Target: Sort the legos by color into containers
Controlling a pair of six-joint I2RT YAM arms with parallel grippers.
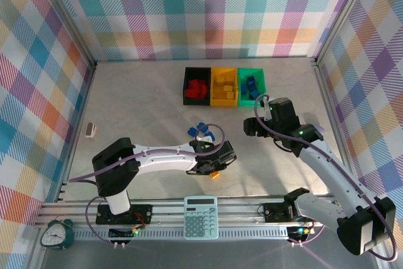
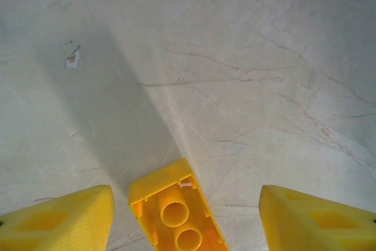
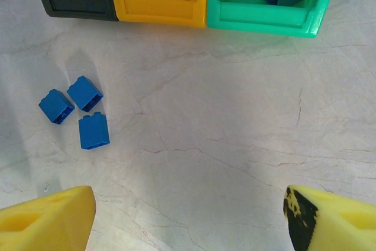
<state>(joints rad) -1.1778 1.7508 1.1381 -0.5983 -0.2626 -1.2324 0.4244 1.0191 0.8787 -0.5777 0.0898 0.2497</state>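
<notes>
**A:** Where do we find the left gripper (image 2: 185, 204)?
**B:** Its fingers stand apart, flanking an upturned yellow brick (image 2: 170, 207) on the table (image 2: 247, 57), and touch neither side of it.
**A:** And the right gripper (image 3: 188, 210)?
**B:** It is likewise apart over bare table. Three blue bricks (image 3: 76, 110) lie before the black bin (image 3: 70, 9), the yellow bin (image 3: 158, 13) and the green bin (image 3: 264, 23).

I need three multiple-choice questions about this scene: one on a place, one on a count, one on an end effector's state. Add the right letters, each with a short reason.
1. The loose yellow brick lies: A) in the green bin; B) between the left end effector's fingers; C) on the calculator.
2. Loose blue bricks on the table: A) one; B) three; C) six.
3. The right end effector is: A) shut on a red brick; B) shut on a blue brick; C) open and empty.
Answers: 1 B, gaps show on both sides of it; 2 B, three lie together; 3 C, bare table shows between its fingers.
</notes>
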